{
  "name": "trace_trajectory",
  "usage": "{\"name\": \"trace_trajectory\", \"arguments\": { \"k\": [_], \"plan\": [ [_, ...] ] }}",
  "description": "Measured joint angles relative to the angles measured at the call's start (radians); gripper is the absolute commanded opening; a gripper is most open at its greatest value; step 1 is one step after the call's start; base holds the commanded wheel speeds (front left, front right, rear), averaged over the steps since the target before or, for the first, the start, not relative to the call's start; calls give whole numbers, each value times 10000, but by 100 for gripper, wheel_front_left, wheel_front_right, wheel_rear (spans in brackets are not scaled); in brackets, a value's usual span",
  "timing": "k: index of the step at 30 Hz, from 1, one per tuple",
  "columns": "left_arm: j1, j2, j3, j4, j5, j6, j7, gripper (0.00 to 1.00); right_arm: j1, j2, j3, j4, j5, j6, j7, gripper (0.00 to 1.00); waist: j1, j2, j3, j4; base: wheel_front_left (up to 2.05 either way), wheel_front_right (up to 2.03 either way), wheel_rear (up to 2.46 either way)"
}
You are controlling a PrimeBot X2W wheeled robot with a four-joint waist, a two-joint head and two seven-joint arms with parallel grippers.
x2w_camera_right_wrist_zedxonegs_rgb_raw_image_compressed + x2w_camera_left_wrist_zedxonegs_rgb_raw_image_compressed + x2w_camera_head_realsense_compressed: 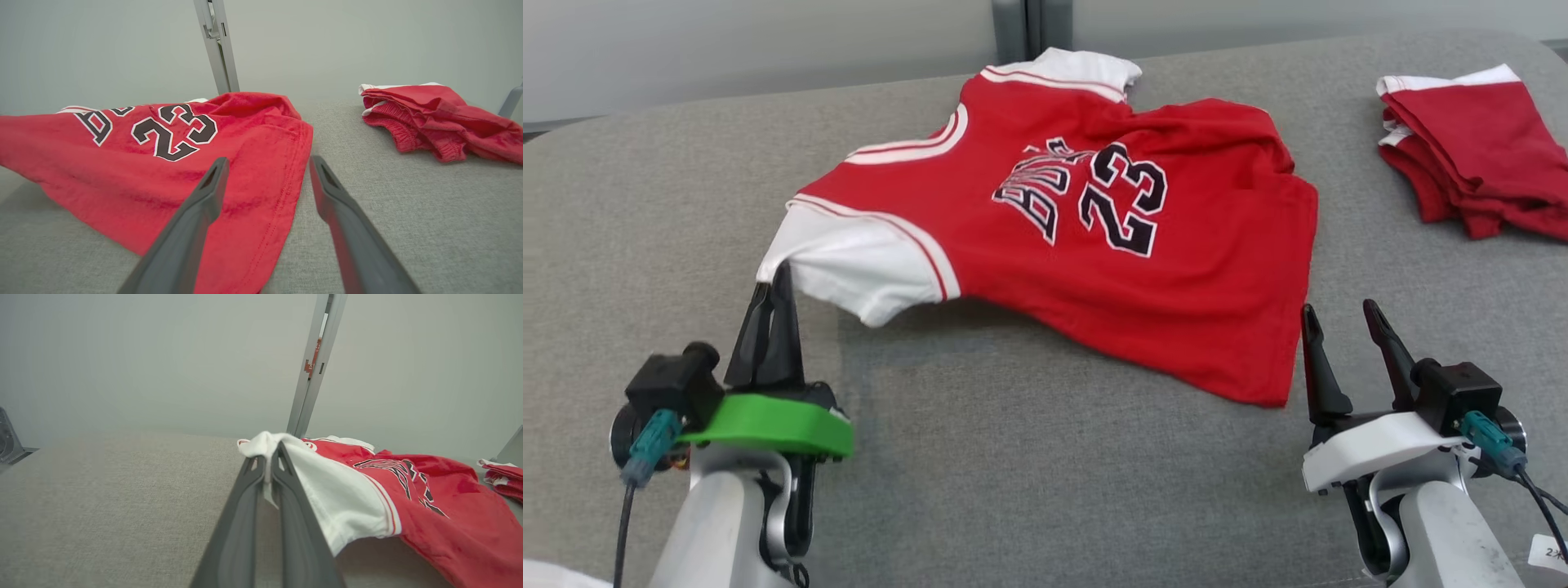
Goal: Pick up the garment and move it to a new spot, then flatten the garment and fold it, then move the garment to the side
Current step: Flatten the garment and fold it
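Head view shows the jersey (1201, 269) spread front-up near the middle of the grey table (1013, 474), collar (931, 139) to the left and hem (1303, 294) to the right. It is red, with a black 23 (1123, 200) beside black lettering (1033, 192). It is not flat — the cloth is rumpled along the far edge, and the near-left part lifts off the table, with a shadow beneath it.

The left gripper (774, 282), on the near left, has its fingers (768, 335) clenched on the outer edge of the near white sleeve (849, 273). In the left wrist view the two dark fingers run side by side with a thin fold of white cloth pinched between their tips, and the sleeve hangs from that grip clear of the table, drooping right toward the red body.

The right gripper (1339, 309), on the near right, has its fingers spread apart and holds nothing. Its tips stand just beside the hem's near corner; in the right wrist view one finger overlaps the red cloth while the other lies over bare table — whether either touches the cloth I cannot tell.

A pile (1478, 155) of folded red and white clothes lies at the far right, well apart from the jersey. A grey post (1021, 24) stands beyond the table's far edge against a pale wall (768, 49).
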Motion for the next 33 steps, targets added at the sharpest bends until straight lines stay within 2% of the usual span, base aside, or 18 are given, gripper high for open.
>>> {"name": "trace_trajectory", "arguments": {
  "k": [5, 11, 17, 26, 27, 28, 29, 33],
  "plan": [
    [1330, 71, 276, -690, -236, 360, 198, 0, 70, 6, -272, 52, -84, 0, 25, 100, 0, -1, -228, 357, 0, 0, 0],
    [2204, 56, 514, -535, -535, 610, 284, 0, 261, 0, -1099, -29, -483, 0, 138, 100, 0, 0, -351, 449, 0, 0, 0],
    [2765, -75, 587, 84, -817, 696, 309, 0, 353, -2, -1613, -244, -723, 0, 217, 100, 0, 0, -328, 258, 0, 0, 0],
    [3182, -228, 846, 364, -1118, 656, 150, 0, 387, -2, -1655, -372, -732, 0, 240, 100, 0, 0, -315, 113, 0, 0, 0],
    [3215, -228, 826, 397, -1145, 617, 150, 31, 389, -2, -1624, -366, -719, 0, 240, 100, 0, 0, -330, 120, 0, 0, 0],
    [3214, -232, 779, 441, -1143, 604, 148, 75, 389, -4, -1565, -355, -698, 0, 240, 100, 0, 0, -352, 125, 0, 0, 0],
    [3204, -240, 734, 491, -1143, 591, 148, 100, 389, -2, -1492, -341, -685, 0, 240, 100, 0, -1, -376, 130, 0, 0, 0],
    [3149, -313, 639, 587, -1126, 560, 130, 100, 389, -2, -1216, -303, -571, 0, 236, 100, 0, 0, -488, 145, 0, 0, 0]
  ]
}}
